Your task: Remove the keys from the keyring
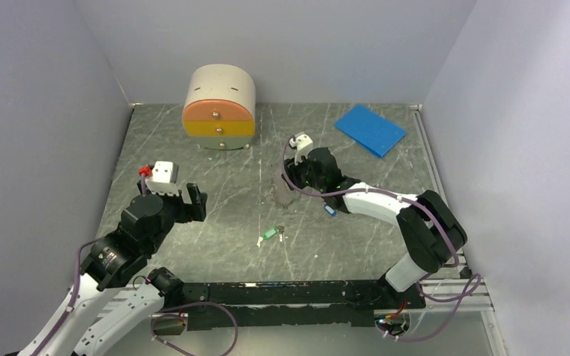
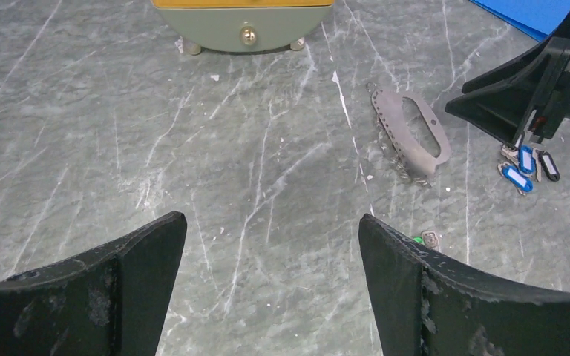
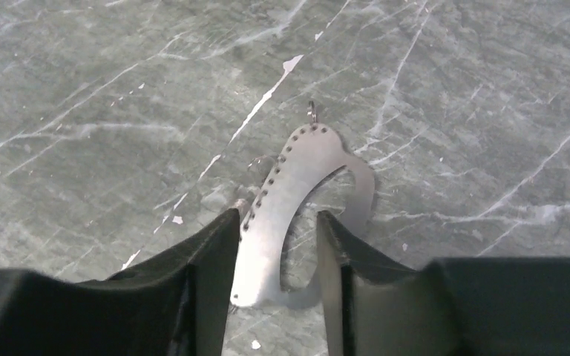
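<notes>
Soft, even light falls from overhead onto the grey-green marbled stone counter [image 1: 223,215], bright enough, leaving only faint shadows beneath my arms. No hard glare anywhere. My left claw [image 2: 271,222] and right claw [image 3: 278,216] loom slightly blurred near their lenses; the counter beyond is crisp.

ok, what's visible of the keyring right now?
The keyring is a flat, dull silver-grey metal plate, crescent-shaped, with a large cutout and a row of small holes along its outer edge; a small loop sits at its far tip. It appears to lie flat on the marbled table, mid-workspace. The right tool hovers well above the table, no finger inside the cutout, jaws not clamped.
</notes>
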You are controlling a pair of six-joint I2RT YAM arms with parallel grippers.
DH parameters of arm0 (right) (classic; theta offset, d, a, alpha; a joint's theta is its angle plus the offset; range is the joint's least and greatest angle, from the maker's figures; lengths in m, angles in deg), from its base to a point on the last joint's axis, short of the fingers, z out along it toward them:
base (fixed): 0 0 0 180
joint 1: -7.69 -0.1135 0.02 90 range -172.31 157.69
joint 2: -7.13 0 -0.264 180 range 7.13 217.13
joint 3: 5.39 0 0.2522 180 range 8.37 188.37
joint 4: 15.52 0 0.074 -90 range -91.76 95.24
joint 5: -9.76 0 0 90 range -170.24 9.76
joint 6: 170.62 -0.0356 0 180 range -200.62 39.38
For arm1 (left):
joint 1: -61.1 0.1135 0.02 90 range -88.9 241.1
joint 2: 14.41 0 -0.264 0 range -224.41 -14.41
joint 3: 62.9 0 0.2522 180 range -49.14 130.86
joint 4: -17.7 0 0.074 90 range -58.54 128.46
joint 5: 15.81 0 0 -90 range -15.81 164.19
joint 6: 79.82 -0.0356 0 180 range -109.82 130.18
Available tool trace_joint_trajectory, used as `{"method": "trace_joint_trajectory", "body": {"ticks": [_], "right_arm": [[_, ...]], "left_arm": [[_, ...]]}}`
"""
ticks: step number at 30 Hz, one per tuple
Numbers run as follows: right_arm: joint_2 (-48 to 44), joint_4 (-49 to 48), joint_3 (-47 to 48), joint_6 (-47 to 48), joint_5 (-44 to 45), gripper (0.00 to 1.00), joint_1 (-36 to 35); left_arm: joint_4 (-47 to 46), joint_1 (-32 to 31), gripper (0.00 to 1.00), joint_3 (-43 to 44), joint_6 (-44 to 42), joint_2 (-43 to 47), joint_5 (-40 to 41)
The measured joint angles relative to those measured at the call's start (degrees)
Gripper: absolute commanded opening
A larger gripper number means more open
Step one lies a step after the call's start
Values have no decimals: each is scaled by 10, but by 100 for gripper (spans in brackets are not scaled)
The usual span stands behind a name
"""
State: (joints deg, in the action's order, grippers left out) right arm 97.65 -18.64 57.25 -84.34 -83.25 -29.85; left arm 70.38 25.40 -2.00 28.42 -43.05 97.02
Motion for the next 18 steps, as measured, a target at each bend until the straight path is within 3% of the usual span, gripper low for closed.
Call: {"method": "trace_joint_trajectory", "body": {"ticks": [5,9,10,11,18], "right_arm": [[-23,1,-12,-11,-4,62,0],[-96,18,-41,-18,12,78,4],[-124,26,-48,-19,23,84,6],[-155,36,-54,-19,36,97,8],[-404,127,-76,-21,180,99,14]], "left_arm": [[0,1,91,0,-6,7,9],[0,1,91,0,-6,16,16],[0,1,91,0,-6,20,18],[0,0,91,0,-6,26,22],[0,0,91,0,-6,74,50]]}}
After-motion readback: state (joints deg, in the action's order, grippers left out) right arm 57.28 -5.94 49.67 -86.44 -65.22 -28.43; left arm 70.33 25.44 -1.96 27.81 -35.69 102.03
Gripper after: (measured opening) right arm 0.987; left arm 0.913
